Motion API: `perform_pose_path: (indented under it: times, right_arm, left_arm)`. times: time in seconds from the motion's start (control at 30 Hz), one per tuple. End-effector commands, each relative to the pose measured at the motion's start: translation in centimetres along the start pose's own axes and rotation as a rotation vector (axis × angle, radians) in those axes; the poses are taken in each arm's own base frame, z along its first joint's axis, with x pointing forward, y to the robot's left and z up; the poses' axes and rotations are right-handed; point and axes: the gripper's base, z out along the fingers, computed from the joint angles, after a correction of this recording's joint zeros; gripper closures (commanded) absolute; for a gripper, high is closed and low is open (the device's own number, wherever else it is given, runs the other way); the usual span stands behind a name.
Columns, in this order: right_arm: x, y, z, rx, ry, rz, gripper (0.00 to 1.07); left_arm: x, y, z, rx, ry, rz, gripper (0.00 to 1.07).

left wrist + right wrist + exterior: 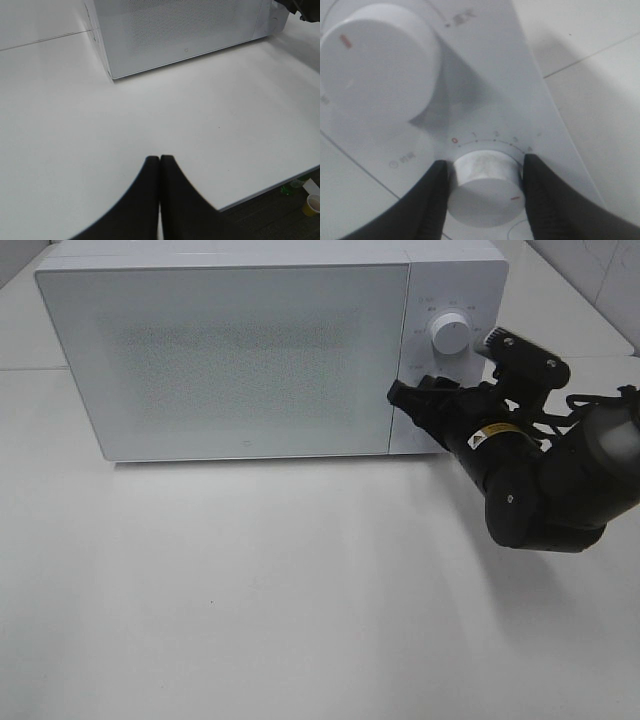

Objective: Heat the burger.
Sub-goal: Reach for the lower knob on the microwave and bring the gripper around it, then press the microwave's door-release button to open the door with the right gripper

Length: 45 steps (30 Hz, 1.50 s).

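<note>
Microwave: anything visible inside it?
No. The door of the microwave is shut and its dotted panel shows nothing through. Whether the burger is inside cannot be seen; no view shows it. Outside, the right hand grips the lower dial.

The white microwave point(250, 255) stands with its speckled door point(225, 360) shut, and nothing inside shows through it, so the burger cannot be seen. Right of the door, the lower knob point(482, 187) is clamped between the right gripper's point(485, 161) fingers, its red mark turned off the 0.
</note>
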Motion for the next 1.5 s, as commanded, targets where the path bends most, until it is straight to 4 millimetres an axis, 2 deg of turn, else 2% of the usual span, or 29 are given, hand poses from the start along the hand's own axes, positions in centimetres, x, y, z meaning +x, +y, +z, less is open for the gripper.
perform_pose_path:
  times: [0.03,0.07,0.1,0.2,0.27,0.53,0.73,0.77,0.8,0.83,0.87,0.9,0.93,0.97,1.0,1.03,1.07,1.1,1.33,1.4,1.5]
  right_arm:
    - [-0.2,0.1,0.4,-0.001,0.005,0.407,1.07]
    - [-0.2,0.1,0.4,-0.001,0.005,0.407,1.07]
    - [-0.2,0.2,0.4,-0.005,0.008,0.572,1.07]
    - [-0.2,0.2,0.4,-0.011,0.013,0.626,1.07]
    - [-0.2,0.7,0.3,-0.060,0.041,0.835,1.07]
    - [-0.7,1.4,0.3,-0.155,0.040,1.073,1.07]
    - [-0.7,1.5,0.2,-0.164,0.034,1.073,1.07]
    - [-0.7,1.4,0.2,-0.159,0.037,1.072,1.01]
    - [-0.7,1.4,0.2,-0.159,0.037,1.072,1.01]
    - [-0.7,1.4,0.2,-0.157,0.038,1.065,0.90]
    - [-0.7,1.4,0.2,-0.157,0.038,1.065,0.90]
    - [-0.7,1.4,0.2,-0.157,0.036,1.056,0.77]
    - [-0.7,1.4,0.2,-0.157,0.036,1.056,0.77]
    - [-0.7,1.4,0.2,-0.156,0.032,1.047,0.63]
    - [-0.7,1.4,0.2,-0.156,0.032,1.047,0.63]
    - [-0.7,1.3,0.2,-0.153,0.026,1.022,0.49]
    - [-0.7,1.3,0.2,-0.153,0.026,1.022,0.49]
    - [-0.6,1.2,0.1,-0.151,0.026,1.002,0.41]
    - [-0.2,0.4,-1.2,-0.115,0.043,0.935,0.39]
    - [-0.1,0.0,-2.0,-0.107,0.053,0.884,0.40]
    - [-0.3,0.3,-3.3,-0.158,0.093,0.718,0.40]
  left_arm:
    - [0.0,0.0,0.0,-0.002,-0.017,-0.004,1.06]
    - [0.0,0.0,0.0,-0.002,-0.017,-0.004,1.06]
    - [0.0,0.0,0.0,-0.002,-0.017,-0.004,1.06]
    - [0.0,0.0,0.0,-0.002,-0.017,-0.004,1.06]
    - [0.0,0.0,0.0,-0.002,-0.017,-0.004,1.06]
    - [0.0,0.0,0.0,-0.002,-0.017,-0.004,1.06]
    - [0.0,0.0,0.0,-0.002,-0.017,-0.004,1.06]
    - [0.0,0.0,0.0,-0.002,-0.017,-0.004,1.06]
    - [0.0,0.0,0.0,-0.002,-0.017,-0.004,1.06]
    - [0.0,0.0,0.0,-0.002,-0.017,-0.004,1.06]
    - [0.0,0.0,0.0,-0.002,-0.017,-0.004,1.06]
    - [0.0,0.0,0.0,-0.002,-0.017,-0.004,1.06]
    - [0.0,0.0,0.0,-0.002,-0.017,-0.004,1.06]
    - [0.0,0.0,0.0,-0.002,-0.017,-0.004,1.06]
    - [0.0,0.0,0.0,-0.002,-0.017,-0.004,1.06]
    - [0.0,0.0,0.0,-0.002,-0.017,-0.004,1.06]
    - [0.0,0.0,0.0,-0.002,-0.017,-0.004,1.06]
    - [0.0,0.0,0.0,-0.002,-0.017,-0.004,1.06]
    - [0.0,0.0,0.0,-0.002,-0.017,-0.004,1.06]
    - [0.0,0.0,0.0,-0.002,-0.017,-0.004,1.06]
    - [0.0,0.0,0.0,-0.002,-0.017,-0.004,1.06]
